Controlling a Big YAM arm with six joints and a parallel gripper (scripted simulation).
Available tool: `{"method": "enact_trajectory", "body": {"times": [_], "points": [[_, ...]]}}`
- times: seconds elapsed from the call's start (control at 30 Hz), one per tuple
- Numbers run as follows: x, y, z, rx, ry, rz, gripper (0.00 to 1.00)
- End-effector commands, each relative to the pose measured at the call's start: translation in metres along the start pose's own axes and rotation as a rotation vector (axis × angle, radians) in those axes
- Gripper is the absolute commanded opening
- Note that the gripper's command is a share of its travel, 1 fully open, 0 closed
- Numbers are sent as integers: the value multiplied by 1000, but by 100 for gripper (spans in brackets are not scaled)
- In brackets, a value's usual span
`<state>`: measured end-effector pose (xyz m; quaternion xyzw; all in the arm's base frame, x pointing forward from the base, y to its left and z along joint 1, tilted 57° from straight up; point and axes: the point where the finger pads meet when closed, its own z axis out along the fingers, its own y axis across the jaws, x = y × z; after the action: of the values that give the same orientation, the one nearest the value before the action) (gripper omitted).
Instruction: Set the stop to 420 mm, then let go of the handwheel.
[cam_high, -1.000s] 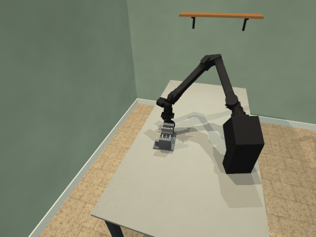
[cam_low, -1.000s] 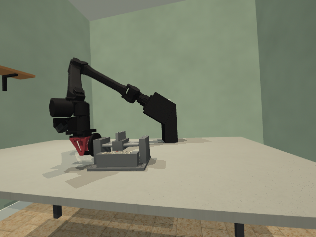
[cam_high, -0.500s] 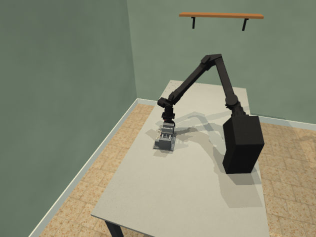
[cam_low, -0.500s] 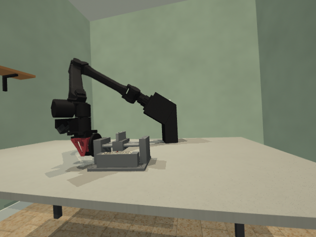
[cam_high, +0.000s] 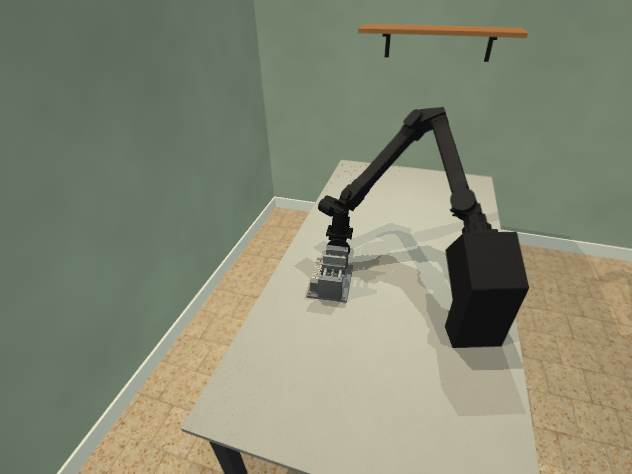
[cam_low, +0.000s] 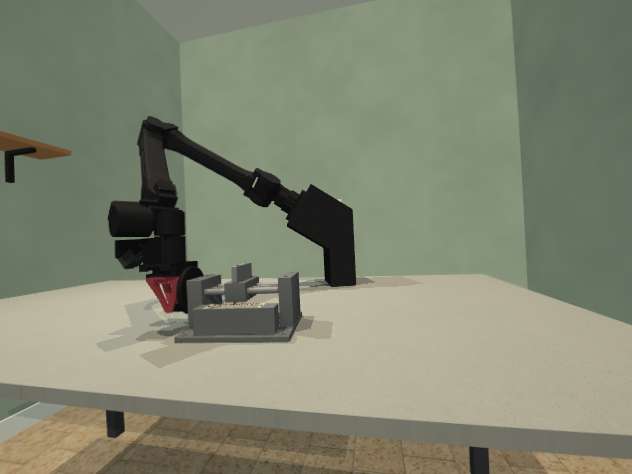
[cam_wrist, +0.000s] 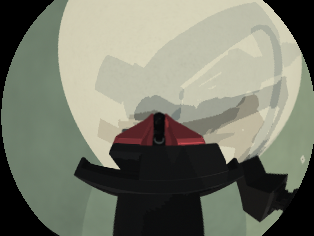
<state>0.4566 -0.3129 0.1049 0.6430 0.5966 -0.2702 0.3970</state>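
The stop device (cam_high: 329, 289) (cam_low: 235, 321) is a grey base with two end plates. Its grey stop block (cam_low: 237, 291) sits on rods between the plates, nearer the handwheel end than the far plate. A scale (cam_low: 250, 305) with a small red mark lies on the front block; its numbers are too small to read. The black handwheel (cam_low: 190, 290) stands upright outside the left end plate in the exterior view. My gripper (cam_low: 169, 309) (cam_wrist: 159, 117), with red fingers pointing down, is beside the wheel's outer face, shut on its black handle. The top view hides the fingers behind the device.
The table (cam_high: 285, 387) (cam_low: 408, 357) carries the device near one long edge. The black arm base (cam_high: 484, 290) (cam_low: 339, 255) stands near the opposite edge. A wooden shelf (cam_high: 439, 31) (cam_low: 40, 146) is on the wall, away from the arm.
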Motion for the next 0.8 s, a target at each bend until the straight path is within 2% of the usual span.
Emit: {"method": "enact_trajectory", "body": {"times": [0.0, 0.13, 0.27, 0.67, 0.77], "points": [[-1, -21, 14, 45, 1, -7, 6], [-13, -21, 4, 34, -10, 16, 6], [-12, -26, 1, 37, -8, 22, 6], [-3, -28, 4, 49, 0, 6, 6], [-5, -16, 5, 44, -3, 13, 6]]}}
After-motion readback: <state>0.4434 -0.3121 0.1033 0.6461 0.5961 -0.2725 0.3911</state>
